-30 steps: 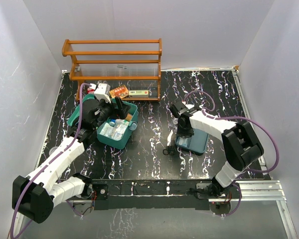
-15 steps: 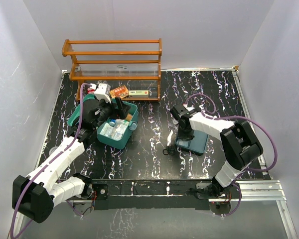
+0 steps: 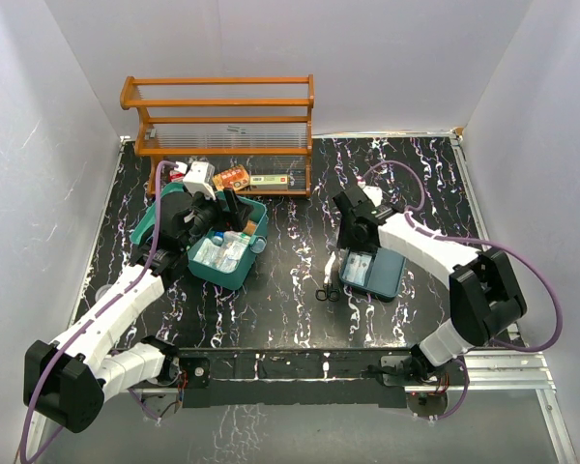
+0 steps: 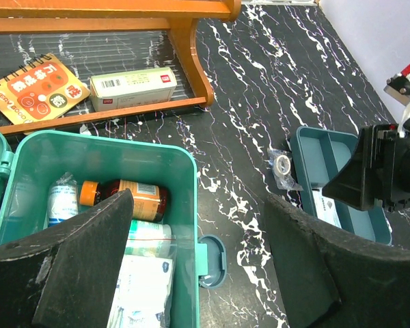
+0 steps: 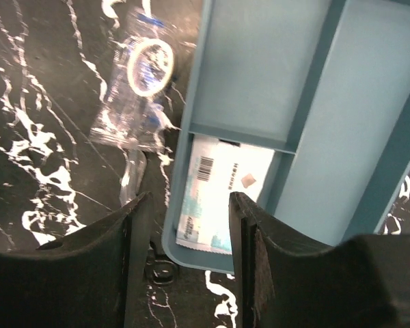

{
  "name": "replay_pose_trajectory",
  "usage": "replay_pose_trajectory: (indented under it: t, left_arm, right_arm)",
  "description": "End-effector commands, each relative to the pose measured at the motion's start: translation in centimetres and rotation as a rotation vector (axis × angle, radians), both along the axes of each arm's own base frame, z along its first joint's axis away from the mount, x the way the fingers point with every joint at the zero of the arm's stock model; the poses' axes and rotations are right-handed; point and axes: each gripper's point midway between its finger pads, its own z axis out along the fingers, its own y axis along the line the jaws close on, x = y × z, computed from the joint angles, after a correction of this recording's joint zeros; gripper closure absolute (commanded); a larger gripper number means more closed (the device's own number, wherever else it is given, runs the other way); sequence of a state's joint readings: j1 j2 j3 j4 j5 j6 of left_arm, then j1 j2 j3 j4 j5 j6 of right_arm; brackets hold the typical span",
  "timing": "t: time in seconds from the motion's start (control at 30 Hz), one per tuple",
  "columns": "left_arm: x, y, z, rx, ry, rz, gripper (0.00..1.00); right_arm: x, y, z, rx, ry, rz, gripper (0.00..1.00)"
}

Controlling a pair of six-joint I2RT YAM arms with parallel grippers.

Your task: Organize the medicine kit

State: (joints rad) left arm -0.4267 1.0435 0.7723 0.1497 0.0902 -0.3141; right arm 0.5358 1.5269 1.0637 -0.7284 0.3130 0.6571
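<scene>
The teal medicine kit box (image 3: 242,275) stands open at the left, holding an amber bottle (image 4: 126,198), white packets and a roll. My left gripper (image 3: 217,215) hovers over its right wall, open and empty (image 4: 198,225). The darker insert tray (image 3: 387,280) lies apart at the centre right, with a white packet (image 5: 222,184) in its near compartment. My right gripper (image 3: 353,240) hangs above the tray's left end, open and empty (image 5: 188,205). The tray also shows in the left wrist view (image 4: 328,164).
A bagged tape roll (image 5: 143,82) and black scissors (image 3: 327,288) lie just left of the tray. The orange wooden rack (image 3: 217,126) stands at the back, with a spiral notebook (image 4: 37,85) and a medicine carton (image 4: 133,87) on its lowest shelf. The box latch (image 4: 210,260) sticks out right.
My right gripper has lifted and drawn back from the insert tray, and the white packet now shows lying in it. The left arm has not moved.
</scene>
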Motion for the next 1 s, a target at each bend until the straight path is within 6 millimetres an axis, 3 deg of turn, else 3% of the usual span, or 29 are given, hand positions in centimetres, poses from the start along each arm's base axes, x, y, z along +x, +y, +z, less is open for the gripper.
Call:
replay_pose_trajectory:
  t: [0.0,0.13,0.27,0.3,0.63,0.77,0.97]
  left_arm:
    - [0.3,0.0,2.8,-0.018,-0.061,-0.002,0.24]
    - [0.0,0.3,3.2,-0.017,-0.063,0.004,0.24]
    - [-0.4,0.8,3.5,-0.016,-0.067,0.020,0.24]
    - [-0.5,0.8,3.4,-0.014,-0.065,0.022,0.24]
    - [-0.9,1.0,3.4,-0.021,-0.059,0.025,0.24]
    - [-0.8,1.0,3.5,-0.024,-0.060,0.025,0.24]
    - [-0.9,1.0,3.4,-0.022,-0.056,0.028,0.24]
  right_arm:
    - [4.2,2.8,3.0,0.084,-0.133,0.040,0.54]
    - [6.4,3.6,2.9,0.076,-0.155,0.016,0.56]
    - [7.9,3.8,1.4,0.039,-0.139,-0.014,0.75]
    - [8.0,3.8,0.3,0.020,-0.116,-0.016,0.77]
    - [9.2,4.1,-2.9,-0.034,-0.079,0.011,0.74]
    - [9.7,4.0,-2.4,-0.054,-0.091,0.015,0.74]
    - [10.4,3.9,0.2,-0.044,-0.146,0.012,0.71]
